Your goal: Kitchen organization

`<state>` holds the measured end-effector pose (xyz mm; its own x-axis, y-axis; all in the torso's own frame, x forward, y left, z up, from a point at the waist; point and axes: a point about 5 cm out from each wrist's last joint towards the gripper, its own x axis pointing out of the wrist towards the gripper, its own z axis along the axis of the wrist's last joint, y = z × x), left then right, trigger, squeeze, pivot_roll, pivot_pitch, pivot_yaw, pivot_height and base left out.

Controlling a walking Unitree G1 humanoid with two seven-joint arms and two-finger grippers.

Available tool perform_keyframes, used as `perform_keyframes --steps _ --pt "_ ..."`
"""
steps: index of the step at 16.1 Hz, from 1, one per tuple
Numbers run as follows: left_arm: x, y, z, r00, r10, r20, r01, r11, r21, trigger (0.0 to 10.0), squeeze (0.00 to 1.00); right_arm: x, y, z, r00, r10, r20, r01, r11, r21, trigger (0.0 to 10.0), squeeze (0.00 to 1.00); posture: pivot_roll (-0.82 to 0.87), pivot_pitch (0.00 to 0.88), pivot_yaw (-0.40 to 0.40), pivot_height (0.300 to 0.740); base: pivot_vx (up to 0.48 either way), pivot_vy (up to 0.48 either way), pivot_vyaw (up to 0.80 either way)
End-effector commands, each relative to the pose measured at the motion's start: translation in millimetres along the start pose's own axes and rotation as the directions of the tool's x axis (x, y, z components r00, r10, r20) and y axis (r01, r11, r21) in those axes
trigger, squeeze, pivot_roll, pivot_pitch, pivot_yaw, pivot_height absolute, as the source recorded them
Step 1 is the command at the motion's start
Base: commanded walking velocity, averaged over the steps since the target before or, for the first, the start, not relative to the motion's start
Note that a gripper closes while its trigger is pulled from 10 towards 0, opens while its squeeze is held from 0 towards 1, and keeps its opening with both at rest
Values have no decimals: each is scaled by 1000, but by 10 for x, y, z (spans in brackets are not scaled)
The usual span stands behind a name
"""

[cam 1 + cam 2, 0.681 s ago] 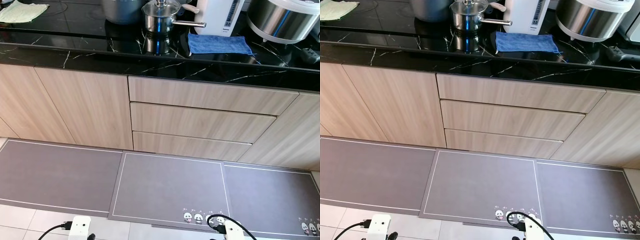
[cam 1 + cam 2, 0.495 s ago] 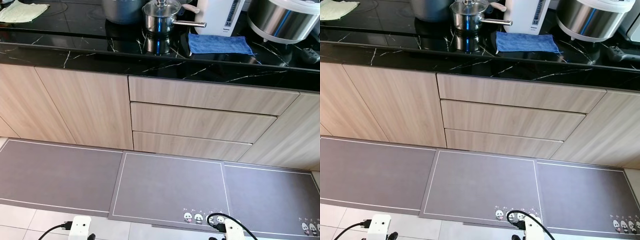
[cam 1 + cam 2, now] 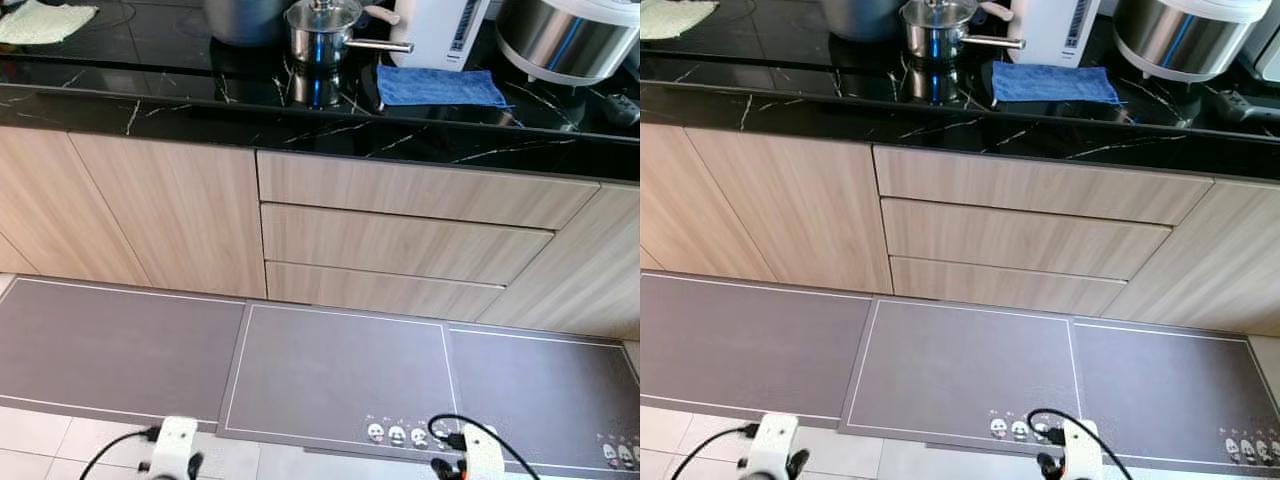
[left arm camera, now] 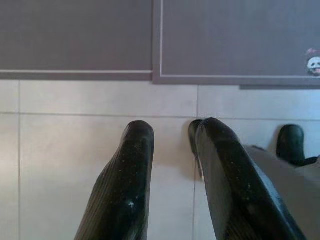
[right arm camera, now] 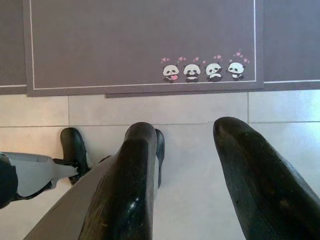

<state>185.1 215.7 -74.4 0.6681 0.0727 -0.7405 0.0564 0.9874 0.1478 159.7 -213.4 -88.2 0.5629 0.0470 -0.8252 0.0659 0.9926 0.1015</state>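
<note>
A black marble counter [image 3: 150, 110] runs across the top, above pale wood cabinet doors [image 3: 170, 210] and three drawers [image 3: 400, 245]. On it stand a steel pot with a lid [image 3: 322, 30], a folded blue cloth [image 3: 440, 87], a white kettle [image 3: 440, 30], a silver rice cooker [image 3: 570, 40] and a light green cloth [image 3: 45, 22]. Both arms hang low over the floor. My left gripper [image 4: 175, 127] is open with nothing in it, above pale tiles. My right gripper [image 5: 186, 127] is open and empty too, near the mat's panda print [image 5: 202, 70].
Grey floor mats [image 3: 340, 375] lie along the cabinet base, with white tiles [image 3: 40, 450] nearer me. The white wrists of my left arm [image 3: 175, 447] and right arm [image 3: 480, 452] show at the bottom edge. A large grey pot [image 3: 245, 20] stands to the left of the steel one.
Both wrists have shifted a little to the right and up at the bottom edge. The counter and its things have not moved.
</note>
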Motion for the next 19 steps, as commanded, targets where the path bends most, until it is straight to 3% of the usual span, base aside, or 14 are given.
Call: perform_keyframes --steps 1,6,8,10,12,14,16,19 --pt "-3 -43 -40 1000 -1 -20 1 1000 3 10000 0 -16 -66 18 1000 -14 12 14 1000 7 10000 0 45 68 -89 740 0 0 0" --pt "37 -176 82 998 -59 7 58 996 64 10000 0 -42 -188 104 998 -41 56 39 999 33 10000 0 17 55 -40 740 0 0 0" --pt "45 -141 120 996 -85 7 84 989 120 10000 0 -36 -179 99 996 -62 63 57 995 76 10000 0 -3 43 10 740 0 0 0" --pt "54 -37 179 997 -70 18 67 989 133 10000 0 -18 -122 80 997 -63 52 58 994 97 10000 0 -2 40 12 740 0 0 0" --pt "70 80 275 999 -28 38 24 994 108 10000 0 13 -20 71 999 -39 31 37 996 79 10000 0 2 41 -23 740 0 0 0" --pt "69 100 275 999 6 43 -8 998 59 10000 0 13 -28 58 999 -48 13 46 995 87 10000 0 22 30 -47 740 0 0 0" --pt "58 30 211 999 15 41 -14 1000 -3 10000 0 30 33 70 999 -46 21 44 996 74 10000 0 59 23 -54 740 0 0 0" --pt "7 39 20 1000 17 -4 -17 1000 -13 10000 0 35 59 88 999 -25 37 22 997 76 10000 0 67 20 -58 740 0 0 0"
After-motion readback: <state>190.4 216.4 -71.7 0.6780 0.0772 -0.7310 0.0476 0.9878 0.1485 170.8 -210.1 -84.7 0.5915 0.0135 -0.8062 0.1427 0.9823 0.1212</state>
